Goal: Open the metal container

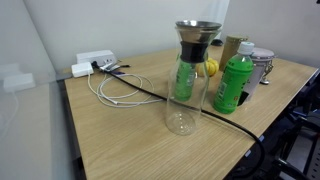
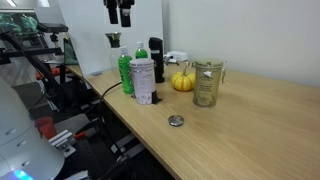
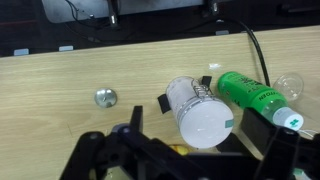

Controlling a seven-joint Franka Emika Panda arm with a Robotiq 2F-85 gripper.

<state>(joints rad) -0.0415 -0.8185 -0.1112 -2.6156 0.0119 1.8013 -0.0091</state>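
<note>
The metal container point(image 2: 143, 82) point(image 1: 263, 63) is a small silvery cylinder with a round pale grey lid, standing upright next to the green bottle point(image 2: 125, 70). In an exterior view it is partly hidden behind the bottle. In the wrist view I look down on its lid point(image 3: 204, 118), with a wire clasp on its side. My gripper point(image 2: 119, 14) hangs high above the container and touches nothing. Its dark fingers are spread apart in the wrist view point(image 3: 200, 148), so it is open and empty.
A tall glass carafe point(image 1: 190, 78) with a metal funnel top stands close to the bottle point(image 3: 256, 94). A yellow pumpkin point(image 2: 183, 81), a glass jar point(image 2: 207, 83) and a small round metal disc point(image 2: 176, 121) are on the wooden table point(image 2: 250, 130). A black cable point(image 1: 150, 93) and a power strip point(image 1: 95, 62) lie there too.
</note>
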